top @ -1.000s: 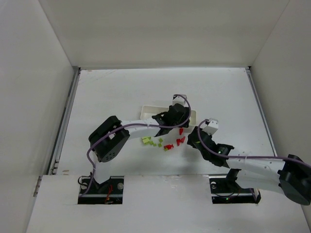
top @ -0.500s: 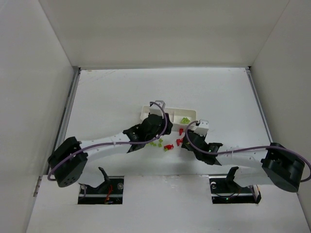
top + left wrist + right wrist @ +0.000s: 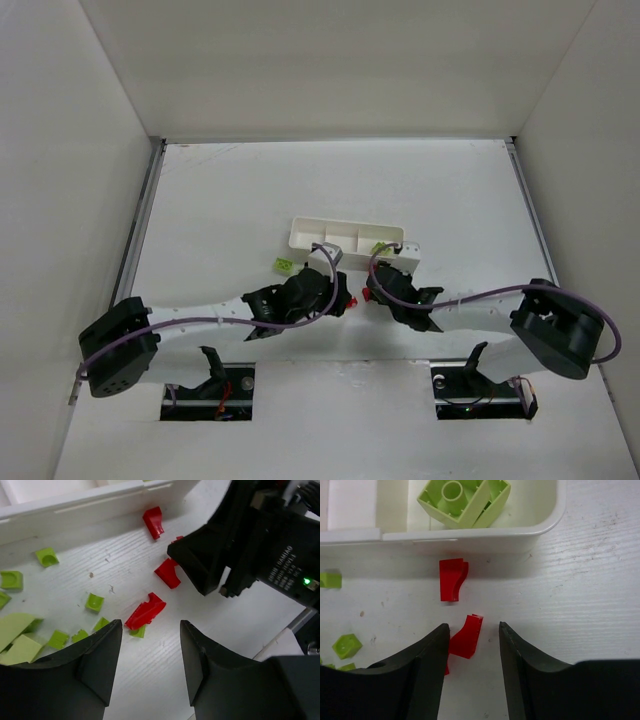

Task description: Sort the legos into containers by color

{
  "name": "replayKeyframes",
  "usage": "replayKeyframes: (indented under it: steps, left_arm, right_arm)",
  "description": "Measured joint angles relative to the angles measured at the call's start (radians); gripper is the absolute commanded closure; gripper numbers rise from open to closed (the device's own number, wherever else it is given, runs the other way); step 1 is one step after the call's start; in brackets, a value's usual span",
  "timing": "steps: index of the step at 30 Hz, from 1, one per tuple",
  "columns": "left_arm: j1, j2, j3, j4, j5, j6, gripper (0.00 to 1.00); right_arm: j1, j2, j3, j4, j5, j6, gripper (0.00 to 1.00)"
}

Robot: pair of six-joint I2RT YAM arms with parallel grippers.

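The white tray (image 3: 345, 238) lies mid-table with two lime-green legos (image 3: 465, 497) in its right-hand compartment (image 3: 381, 247). Red legos (image 3: 168, 573) and small green legos (image 3: 94, 601) lie scattered on the table just in front of the tray. My left gripper (image 3: 150, 630) hovers open over this pile (image 3: 338, 302), with nothing between its fingers. A long red lego (image 3: 145, 612) lies just ahead of its tips. My right gripper (image 3: 474, 625) is open and low, straddling a red lego (image 3: 466, 636) that lies against its left finger. Another red lego (image 3: 452, 579) lies nearer the tray wall.
The two grippers face each other almost tip to tip (image 3: 355, 295). The right gripper's black finger (image 3: 200, 565) fills the left wrist view's upper right. One green lego (image 3: 283, 265) lies apart, left of the pile. White walls enclose the table.
My left arm swung down from the tray to the pile, leaving a green lego in the right compartment. My right gripper slid left onto the red legos and narrowed.
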Motion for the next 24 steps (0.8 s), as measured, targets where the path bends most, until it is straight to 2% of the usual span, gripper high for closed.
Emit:
replayKeyframes:
  steps: [11,18,24]
  left_arm:
    - [-0.032,0.099,0.000,0.036,0.018,0.072,0.50]
    - [-0.034,0.165,0.000,0.058,0.031,0.108,0.52]
    - [-0.032,0.240,0.013,0.090,0.039,0.132,0.64]
  right_arm:
    - [-0.001,0.050,0.021,0.002,0.020,0.039,0.78]
    - [-0.001,-0.010,0.012,-0.013,0.014,0.045,0.79]
    - [0.000,-0.046,0.012,-0.011,0.015,0.031,0.79]
